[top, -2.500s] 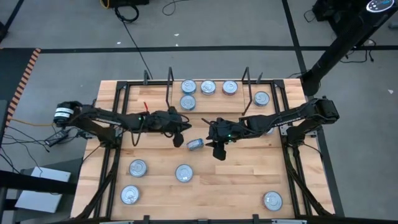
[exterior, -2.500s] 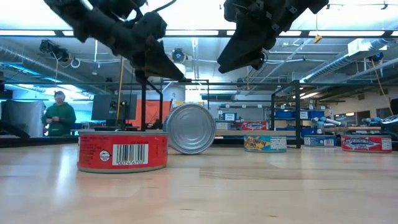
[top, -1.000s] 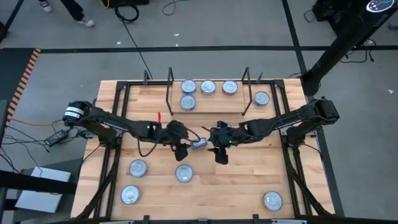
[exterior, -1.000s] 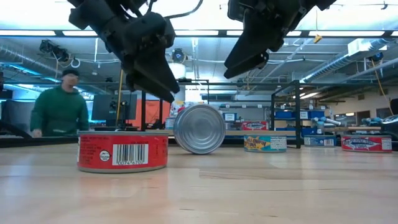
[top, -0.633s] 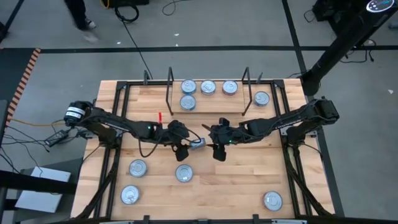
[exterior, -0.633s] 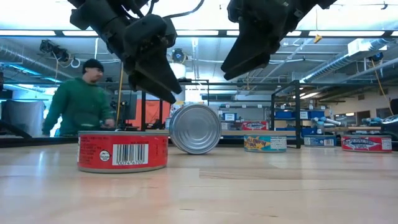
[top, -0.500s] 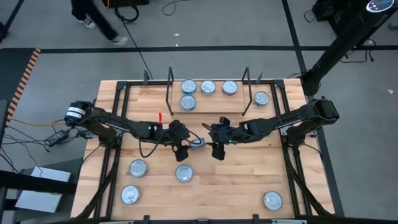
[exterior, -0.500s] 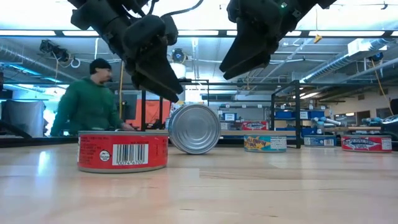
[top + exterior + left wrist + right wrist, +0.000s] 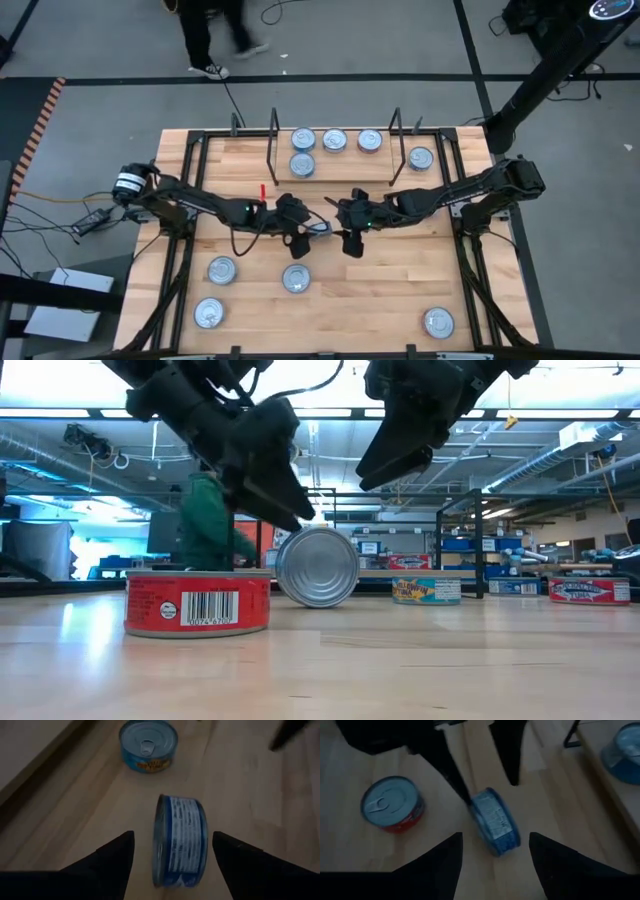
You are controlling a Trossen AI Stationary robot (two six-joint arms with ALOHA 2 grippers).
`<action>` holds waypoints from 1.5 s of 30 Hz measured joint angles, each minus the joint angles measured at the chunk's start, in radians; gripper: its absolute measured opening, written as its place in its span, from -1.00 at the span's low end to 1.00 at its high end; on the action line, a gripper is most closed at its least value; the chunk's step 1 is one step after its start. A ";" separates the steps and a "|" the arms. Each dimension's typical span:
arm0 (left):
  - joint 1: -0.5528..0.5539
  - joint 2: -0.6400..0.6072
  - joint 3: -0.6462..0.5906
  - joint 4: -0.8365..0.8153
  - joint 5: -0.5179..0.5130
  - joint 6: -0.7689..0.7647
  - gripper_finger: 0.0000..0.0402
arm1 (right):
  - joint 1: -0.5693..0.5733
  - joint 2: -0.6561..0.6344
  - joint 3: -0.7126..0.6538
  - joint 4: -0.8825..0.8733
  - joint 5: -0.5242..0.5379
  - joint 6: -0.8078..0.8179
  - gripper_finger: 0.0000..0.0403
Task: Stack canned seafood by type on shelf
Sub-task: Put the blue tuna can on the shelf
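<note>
A blue-labelled tin (image 9: 179, 840) is seen standing on edge at mid-table, straddled untouched by the spread left gripper (image 9: 172, 851), with the right gripper (image 9: 494, 851) spread just beside it.

Grey floor (image 9: 380, 40) with dark tape lines and loose cables around the wood table (image 9: 400, 290). Person in green (image 9: 210, 525) stands behind the table. Ceiling strip lights (image 9: 560, 412), exposed ducts, shelving (image 9: 480, 555) in the far room.
</note>
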 joint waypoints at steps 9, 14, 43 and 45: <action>-0.020 0.130 0.091 -0.056 -0.045 0.059 0.36 | 0.000 0.000 0.000 -0.016 -0.029 -0.040 0.18; -0.020 0.171 0.156 -0.125 -0.048 0.062 0.32 | 0.000 0.000 0.000 -0.014 -0.029 -0.034 0.17; 0.086 0.176 0.547 -0.479 -0.272 0.550 -0.26 | 0.066 -0.337 0.000 -0.327 0.181 0.139 0.07; 0.117 0.176 0.547 -0.458 -0.276 0.602 -0.26 | 0.083 -0.372 0.000 -0.380 0.217 0.155 0.05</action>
